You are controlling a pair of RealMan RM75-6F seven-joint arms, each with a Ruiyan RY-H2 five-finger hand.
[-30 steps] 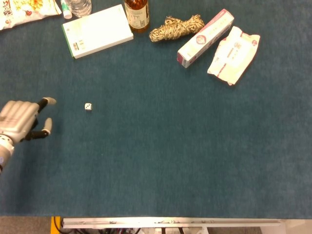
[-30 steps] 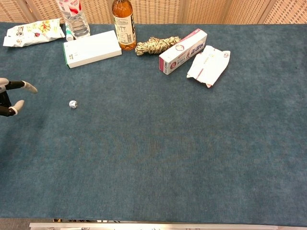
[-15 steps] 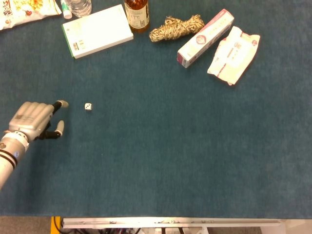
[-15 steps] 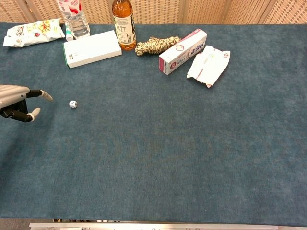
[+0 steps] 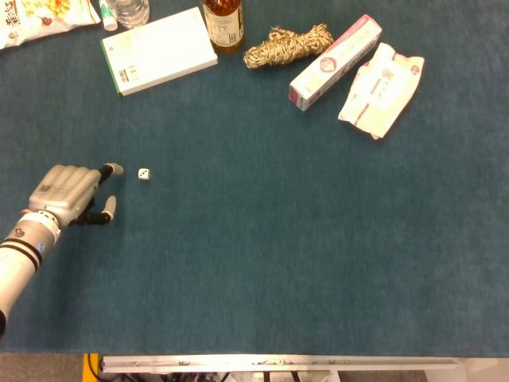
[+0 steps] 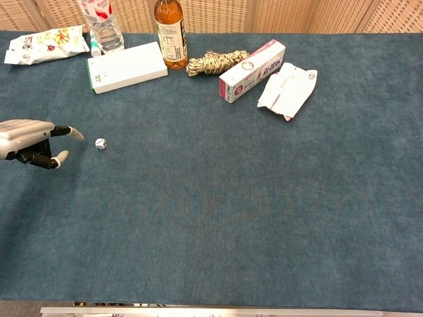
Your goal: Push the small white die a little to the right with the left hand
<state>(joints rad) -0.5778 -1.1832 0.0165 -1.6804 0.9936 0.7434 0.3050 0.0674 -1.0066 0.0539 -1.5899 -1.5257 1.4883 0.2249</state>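
The small white die (image 5: 144, 173) (image 6: 100, 143) lies on the blue cloth at the left of the table. My left hand (image 5: 70, 193) (image 6: 30, 139) hovers low just to the left of it, back upward. One finger points toward the die with its tip a short gap away from it, and the thumb is spread below it. The other fingers are bent under. The hand holds nothing and does not touch the die. My right hand is in neither view.
Along the far edge stand a white box (image 5: 158, 50), an amber bottle (image 5: 223, 24), a twine bundle (image 5: 287, 44), a toothpaste carton (image 5: 335, 61) and a white packet (image 5: 381, 87). A snack bag (image 5: 36, 17) and a water bottle (image 5: 127, 11) sit at the far left.
My left hand has moved right, toward the die, closing most of the gap. The die has not moved.
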